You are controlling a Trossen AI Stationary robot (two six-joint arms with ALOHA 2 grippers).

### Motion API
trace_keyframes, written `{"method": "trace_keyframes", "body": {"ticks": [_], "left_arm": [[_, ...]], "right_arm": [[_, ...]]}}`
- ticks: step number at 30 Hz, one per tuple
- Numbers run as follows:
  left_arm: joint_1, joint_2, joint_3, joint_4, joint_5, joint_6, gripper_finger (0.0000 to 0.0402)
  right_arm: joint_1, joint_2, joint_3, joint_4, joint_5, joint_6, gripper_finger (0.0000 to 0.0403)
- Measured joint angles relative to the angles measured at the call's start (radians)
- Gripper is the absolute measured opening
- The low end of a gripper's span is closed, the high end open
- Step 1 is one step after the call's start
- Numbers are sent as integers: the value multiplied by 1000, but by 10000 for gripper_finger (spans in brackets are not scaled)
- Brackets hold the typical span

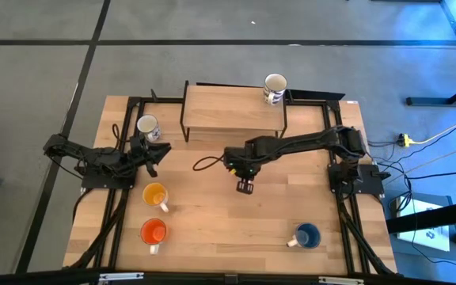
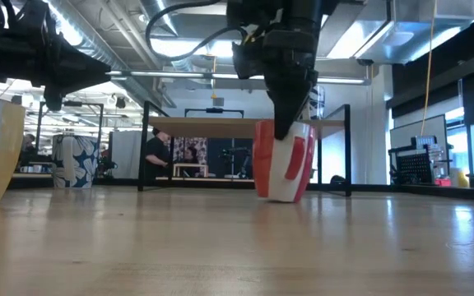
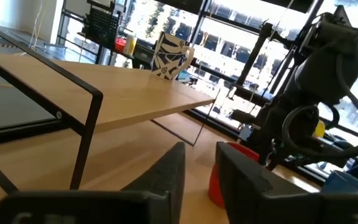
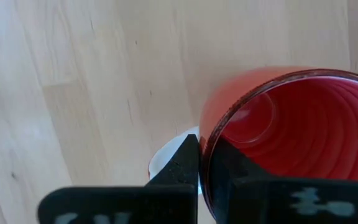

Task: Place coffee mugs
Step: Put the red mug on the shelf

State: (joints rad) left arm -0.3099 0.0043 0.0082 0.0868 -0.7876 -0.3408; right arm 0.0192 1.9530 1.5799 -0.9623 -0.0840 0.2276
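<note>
I read the step in hand as the placing of the red mug (image 2: 285,160) in front of the raised wooden shelf (image 1: 232,111). The right gripper (image 4: 199,167) has its 2 fingers nearly closed on the mug's rim, 1 finger outside the wall and 1 inside the bore. In the low view the mug sits tilted, its base barely touching the table (image 1: 236,237), so I judge it is just being set down. The mug is in front of the shelf, near its middle.

Next move, as I judge it: open the right gripper and leave the mug on the table, away from the white printed mug (image 1: 275,88) that stands at the shelf's far right corner. A thin rim pinch on glazed ceramic could slip or swing.

The left gripper (image 3: 199,180) waits to the left of the shelf, fingers a little apart and holding nothing.

Materials: the red mug is glossy, round, white under its base, with ridged inner walls. The shelf is a pale wood slab, matte.
</note>
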Motion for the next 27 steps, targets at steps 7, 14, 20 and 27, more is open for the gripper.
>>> {"method": "trace_keyframes", "body": {"ticks": [7, 14, 20, 27], "left_arm": [[0, 0, 0, 0, 0, -17, 113], [0, 0, 0, 0, 0, -17, 114], [0, 0, 0, 0, 0, -17, 114], [0, 0, 0, -1, -19, -16, 114]], "right_arm": [[-1, 7, 2, 9, -13, 12, 19], [0, 8, 4, 13, -17, 33, 99], [-2, -6, 147, -146, 26, -11, 164], [-68, -67, 243, -189, 198, -105, 188]]}}
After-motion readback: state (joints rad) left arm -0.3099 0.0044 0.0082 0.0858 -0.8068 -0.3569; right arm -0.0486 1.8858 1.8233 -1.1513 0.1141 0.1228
